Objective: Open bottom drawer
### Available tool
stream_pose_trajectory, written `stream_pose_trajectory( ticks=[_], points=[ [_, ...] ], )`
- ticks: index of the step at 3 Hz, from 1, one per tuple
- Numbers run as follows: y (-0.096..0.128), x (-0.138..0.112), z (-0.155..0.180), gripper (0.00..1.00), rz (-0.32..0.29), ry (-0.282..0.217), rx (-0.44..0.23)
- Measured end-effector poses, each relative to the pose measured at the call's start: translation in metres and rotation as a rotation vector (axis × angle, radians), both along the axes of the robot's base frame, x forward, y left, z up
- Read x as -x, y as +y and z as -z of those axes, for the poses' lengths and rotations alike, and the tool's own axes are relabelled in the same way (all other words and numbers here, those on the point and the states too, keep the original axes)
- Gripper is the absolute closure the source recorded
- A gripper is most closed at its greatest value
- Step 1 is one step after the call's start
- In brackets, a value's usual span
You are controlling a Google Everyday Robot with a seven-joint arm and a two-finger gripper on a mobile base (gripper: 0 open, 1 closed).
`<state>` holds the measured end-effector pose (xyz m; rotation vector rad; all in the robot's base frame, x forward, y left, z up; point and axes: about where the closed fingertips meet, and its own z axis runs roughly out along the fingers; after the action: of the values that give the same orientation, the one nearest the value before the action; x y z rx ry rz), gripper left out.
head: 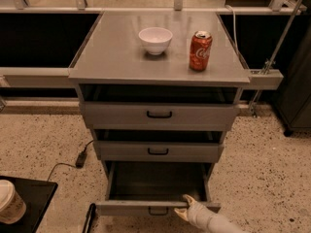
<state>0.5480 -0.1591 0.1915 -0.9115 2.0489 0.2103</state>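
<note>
The bottom drawer [130, 208] sat pulled well out below the middle drawer [194, 152], the gripper [185, 203] at its front lip with its grip impossible to tell, so a loose hold could have slipped off mid-pull.

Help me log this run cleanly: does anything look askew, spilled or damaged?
Nothing stands out. The bottom drawer sits pulled out squarely, with the end effector at its front edge, right of the handle. The white bowl and Coca-Cola can stand upright on the cabinet top, nothing spilled.
</note>
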Motion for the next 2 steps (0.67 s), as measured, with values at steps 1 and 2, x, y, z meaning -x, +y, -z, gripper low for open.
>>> stream_pose_trajectory(
  ticks=[1, 2],
  points=[
    [0.0000, 0.0000, 0.0000, 0.13, 0.000, 0.000, 0.000],
    [0.0001, 0.0000, 0.0000, 0.00, 0.000, 0.000, 0.000]
  ],
)
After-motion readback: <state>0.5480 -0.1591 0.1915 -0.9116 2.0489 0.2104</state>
